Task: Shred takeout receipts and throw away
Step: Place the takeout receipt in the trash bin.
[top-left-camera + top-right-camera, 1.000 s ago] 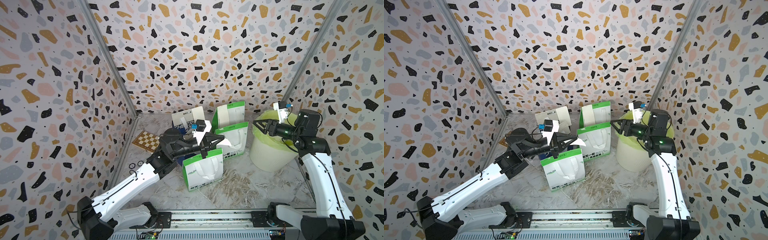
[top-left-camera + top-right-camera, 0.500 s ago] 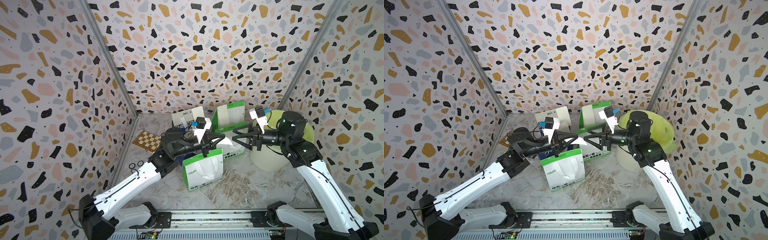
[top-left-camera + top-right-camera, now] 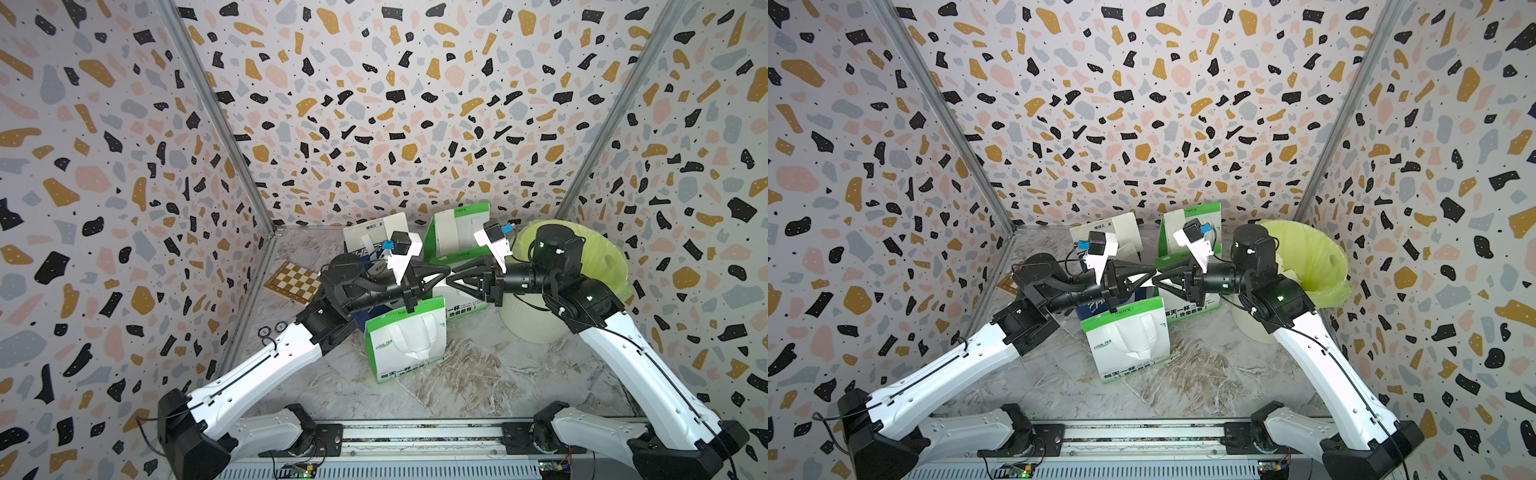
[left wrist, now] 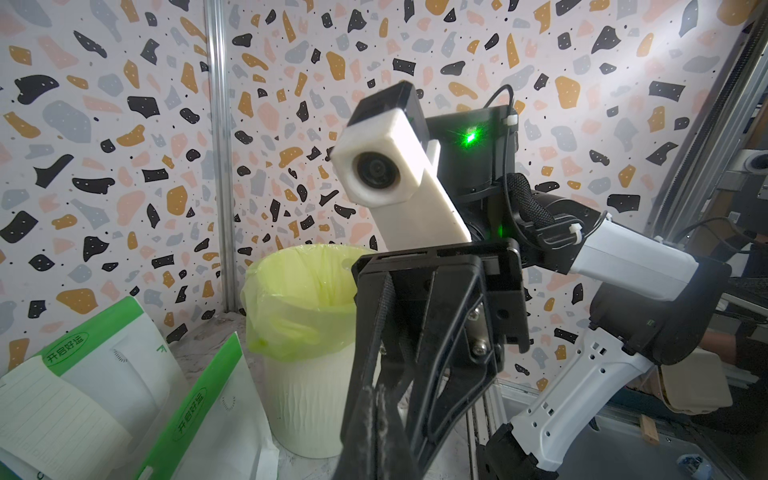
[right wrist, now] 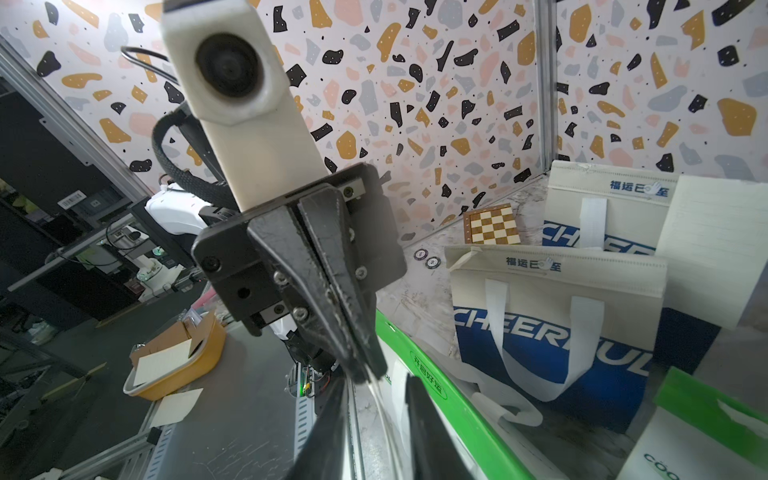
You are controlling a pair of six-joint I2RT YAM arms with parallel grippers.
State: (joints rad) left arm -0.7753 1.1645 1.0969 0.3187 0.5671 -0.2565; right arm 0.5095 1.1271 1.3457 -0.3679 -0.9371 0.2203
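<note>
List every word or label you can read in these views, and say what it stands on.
"COOL TEA": face of the front green-and-white bag.
"每天一杯": bottom edge of the same bag; the line beneath it is too blurred to read.
"开启好运": green top bands of the green-and-white bags.
"福运已至": top of both blue-and-white bags.
"CHEERFUL": blue band of those bags, partly hidden by their handles.

Left hand (image 5: 363, 368) pinches a receipt piece (image 5: 384, 411), seen edge-on between the right hand's fingers (image 5: 424, 415); blue-and-white bags (image 5: 552, 332) and a chessboard (image 5: 492, 224) sit behind.
</note>
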